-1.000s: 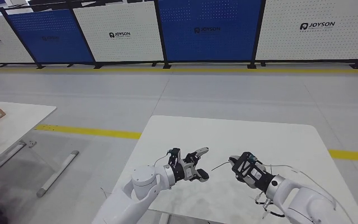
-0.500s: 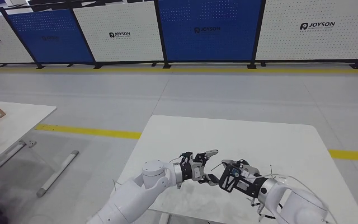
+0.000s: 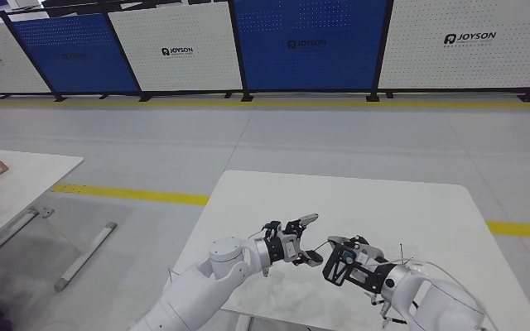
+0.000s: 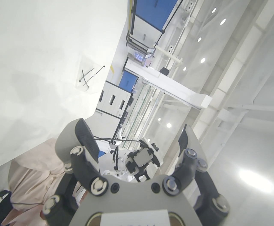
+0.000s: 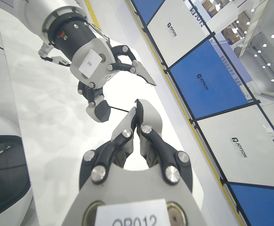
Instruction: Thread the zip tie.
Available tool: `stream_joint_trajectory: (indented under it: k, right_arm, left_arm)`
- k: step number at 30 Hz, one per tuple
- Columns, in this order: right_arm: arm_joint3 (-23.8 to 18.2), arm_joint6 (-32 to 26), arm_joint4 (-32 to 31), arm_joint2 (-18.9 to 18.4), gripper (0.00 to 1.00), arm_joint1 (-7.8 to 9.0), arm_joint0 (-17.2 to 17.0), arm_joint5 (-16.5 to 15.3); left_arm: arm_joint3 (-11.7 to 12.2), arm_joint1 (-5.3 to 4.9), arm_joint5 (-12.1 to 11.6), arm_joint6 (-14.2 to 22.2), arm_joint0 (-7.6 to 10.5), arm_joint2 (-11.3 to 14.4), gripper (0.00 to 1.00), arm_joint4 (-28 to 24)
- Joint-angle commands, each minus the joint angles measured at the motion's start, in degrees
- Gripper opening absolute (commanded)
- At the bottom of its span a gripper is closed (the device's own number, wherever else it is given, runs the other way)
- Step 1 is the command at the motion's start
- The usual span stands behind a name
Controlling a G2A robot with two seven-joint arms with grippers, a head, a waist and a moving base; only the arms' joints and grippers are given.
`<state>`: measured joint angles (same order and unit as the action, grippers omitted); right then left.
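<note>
Zip tie (image 5: 119, 109) between closed right fingers (image 5: 150, 116), tip at wide-spread left fingers (image 5: 101, 111)

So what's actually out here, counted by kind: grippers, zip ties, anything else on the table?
Grippers: 2, left gripper open, right gripper shut on a tie
Black zip ties: 4, it seems: held zip tie plus 3 loose ties
Clear packet with the loose ties: 1
Table: 1
Total: 8

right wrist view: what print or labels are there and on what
White label, cut off at the edge: base of the right gripper.
Small white label: housing of the left gripper.
Logo wordmarks: on the white panels and blue panel.
Fine print, blue panel: too small to read.
</note>
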<state>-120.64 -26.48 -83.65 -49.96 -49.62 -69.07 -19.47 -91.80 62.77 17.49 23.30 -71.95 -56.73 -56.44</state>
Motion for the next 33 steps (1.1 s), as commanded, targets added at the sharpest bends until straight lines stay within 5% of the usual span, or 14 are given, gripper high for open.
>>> stream_joint_trajectory:
  k: [1,13,18,20,33]
  right_arm:
    - [-0.74,-0.17,-2.39,0.01,0.00,0.06,-0.66,-0.01]
    - [-1.16,-0.77,-3.41,-0.20,0.00,0.12,-1.08,-0.01]
    - [-1.16,-0.77,-3.41,-0.20,0.00,0.12,-1.08,-0.01]
    - [-1.16,-0.77,-3.41,-0.20,0.00,0.12,-1.08,-0.01]
    - [-1.16,-0.77,-3.41,-0.20,0.00,0.12,-1.08,-0.01]
  left_arm:
    - [-0.53,0.01,0.21,-3.12,-0.33,-0.21,1.00,0.87]
    - [-0.85,0.01,0.73,-4.07,-0.41,-0.11,1.00,1.33]
    - [-2.07,0.13,-1.51,-1.46,-1.16,-0.27,1.00,0.16]
    - [-2.71,0.14,-3.53,-3.43,-1.92,-0.45,1.00,1.63]
    - [-3.14,0.30,-4.17,-2.76,-2.71,0.15,1.00,2.37]
